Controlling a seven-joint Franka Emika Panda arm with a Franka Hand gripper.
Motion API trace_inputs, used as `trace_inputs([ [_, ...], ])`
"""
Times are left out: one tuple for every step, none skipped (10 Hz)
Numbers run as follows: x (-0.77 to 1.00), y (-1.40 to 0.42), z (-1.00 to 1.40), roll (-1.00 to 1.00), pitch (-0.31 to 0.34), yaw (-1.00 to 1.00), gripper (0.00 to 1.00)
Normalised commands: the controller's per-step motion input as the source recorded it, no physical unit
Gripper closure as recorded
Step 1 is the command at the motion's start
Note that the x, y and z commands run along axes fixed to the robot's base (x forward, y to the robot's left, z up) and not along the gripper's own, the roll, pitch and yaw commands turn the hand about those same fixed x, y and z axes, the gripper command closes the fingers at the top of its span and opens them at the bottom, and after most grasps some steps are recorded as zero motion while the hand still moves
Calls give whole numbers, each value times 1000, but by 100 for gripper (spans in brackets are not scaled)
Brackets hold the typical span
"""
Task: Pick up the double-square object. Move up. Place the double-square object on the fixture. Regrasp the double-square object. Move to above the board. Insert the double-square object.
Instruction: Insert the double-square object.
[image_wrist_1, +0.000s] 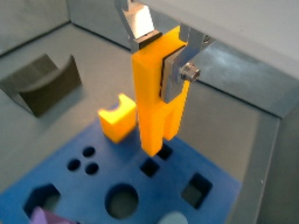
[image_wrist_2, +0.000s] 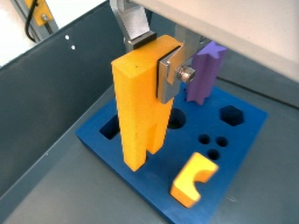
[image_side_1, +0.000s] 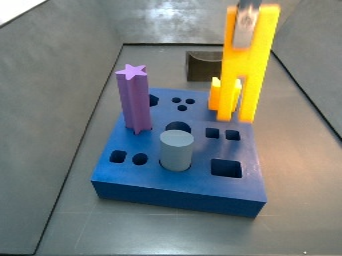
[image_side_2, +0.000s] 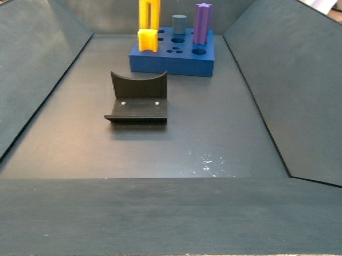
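Double-square object, upright over the board with its lower end at a hole, looked rigid, light and smooth-sided, so the gripper clamped its upper part between the pads.

A purple star post, grey cylinder and stubby yellow block stand upright.

The gripper is cropped above its jaws in both wrist views. Below the jaws, the double-square object shows both its tips, and one wrist view shows the two square board holes near them.
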Motion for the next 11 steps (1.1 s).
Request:
trace_inputs([
  [0,-334,-557,7,17,43,100],
  [-14,0,-6,-6,-4,20,100],
  [0,0,-251,70,63,160,100],
  [-20,-123,-354,290,196,200,100],
  [-26,-146,-311,313,250,129,100],
  [26,-6,-114,0,36,160,100],
  [37,46,0,0,14,0,100],
  [243,174,0,214,157,34,100],
  [154,226,0,283,203,0,100],
  [69,0,0,44,53,0,100],
  [0,0,-34,24,0,0,100],
])
